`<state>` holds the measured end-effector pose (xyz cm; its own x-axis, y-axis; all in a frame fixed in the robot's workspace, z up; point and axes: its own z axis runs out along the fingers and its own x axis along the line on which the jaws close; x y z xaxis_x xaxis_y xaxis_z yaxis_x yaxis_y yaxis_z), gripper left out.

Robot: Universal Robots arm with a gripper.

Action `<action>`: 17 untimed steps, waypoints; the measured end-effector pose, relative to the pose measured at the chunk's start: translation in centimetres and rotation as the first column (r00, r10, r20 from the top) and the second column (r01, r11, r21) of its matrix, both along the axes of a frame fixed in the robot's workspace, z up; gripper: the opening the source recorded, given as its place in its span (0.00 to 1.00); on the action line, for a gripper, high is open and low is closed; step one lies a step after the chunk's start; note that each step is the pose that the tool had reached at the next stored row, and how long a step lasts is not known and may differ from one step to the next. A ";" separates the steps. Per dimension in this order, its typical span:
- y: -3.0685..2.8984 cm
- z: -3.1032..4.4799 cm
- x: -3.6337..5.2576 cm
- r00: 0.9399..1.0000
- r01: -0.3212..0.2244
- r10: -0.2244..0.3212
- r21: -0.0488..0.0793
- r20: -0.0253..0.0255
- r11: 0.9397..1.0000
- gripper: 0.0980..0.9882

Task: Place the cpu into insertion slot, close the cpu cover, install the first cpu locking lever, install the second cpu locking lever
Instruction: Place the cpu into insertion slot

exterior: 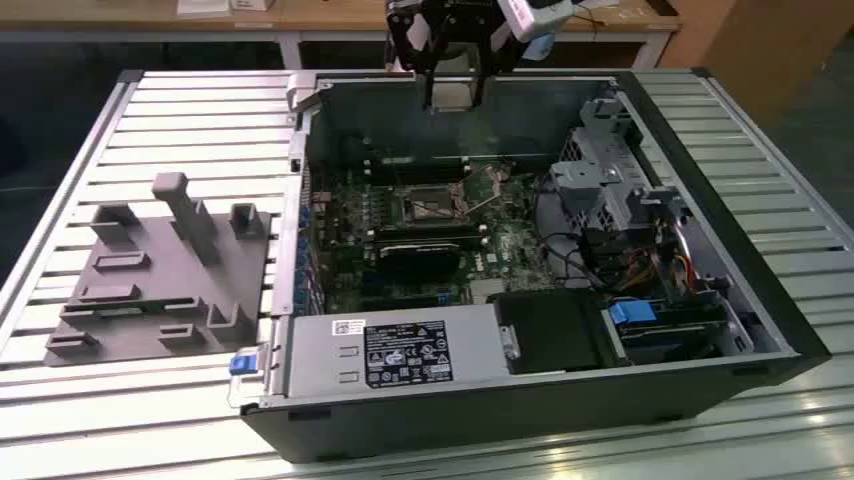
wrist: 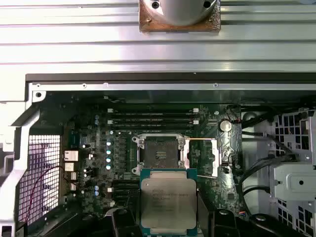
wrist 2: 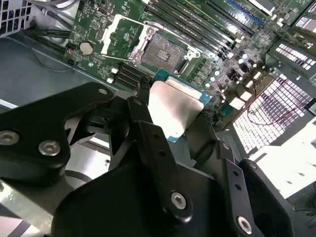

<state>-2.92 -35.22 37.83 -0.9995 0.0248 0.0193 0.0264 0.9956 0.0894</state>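
Gripper (wrist: 170,228) is clamping the cpu (wrist: 169,200) by two opposite edges; the metal face is showing in both wrist views. In the exterior view it is hanging over the far wall of the open computer case (exterior: 534,420), well above the motherboard (wrist: 98,163). Insertion slot (wrist: 160,155) is sitting with its dark centre exposed. Cpu cover (wrist: 203,157) is lying flipped open just beside the slot. Grey fixture block (exterior: 160,280) is resting on the slatted table (exterior: 200,100), at the exterior view's left.
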 end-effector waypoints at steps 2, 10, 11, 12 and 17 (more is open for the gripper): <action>0.00 0.00 0.00 1.000 0.000 0.000 0.000 0.000 1.000 0.50; 0.00 0.00 0.00 1.000 0.000 0.000 0.000 0.000 1.000 0.50; 0.00 0.00 0.00 1.000 0.000 0.000 0.000 0.000 1.000 0.50; 0.00 -0.01 0.00 1.000 0.000 0.000 0.000 0.000 1.000 0.50; 0.00 -0.61 -0.01 1.000 0.000 0.000 0.000 0.000 1.000 0.50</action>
